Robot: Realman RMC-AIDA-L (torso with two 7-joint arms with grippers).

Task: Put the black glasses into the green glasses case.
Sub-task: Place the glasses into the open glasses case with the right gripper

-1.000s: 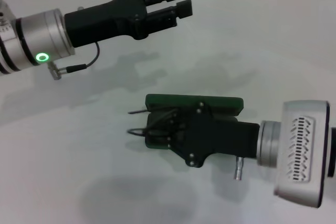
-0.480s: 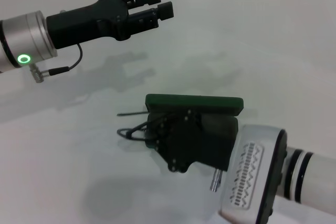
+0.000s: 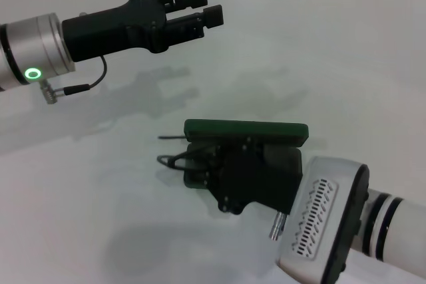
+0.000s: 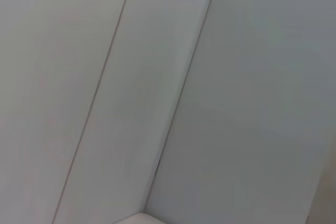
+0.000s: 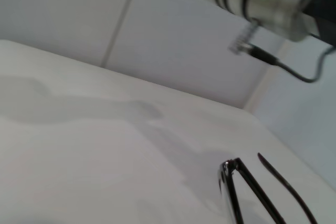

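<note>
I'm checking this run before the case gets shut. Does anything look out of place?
Yes. The black glasses stick out past the left end of the green glasses case, temple arms splayed over the table, not tucked inside. The right gripper sits over them. The left gripper hovers apart.

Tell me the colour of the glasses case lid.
Dark green; the green glasses case shows best in the head view.

the right pincer (image 3: 200, 164) hides most of the black glasses (image 3: 172, 161) and part of the green glasses case (image 3: 246, 130) beneath it; its own fingertips cannot be made out.
</note>
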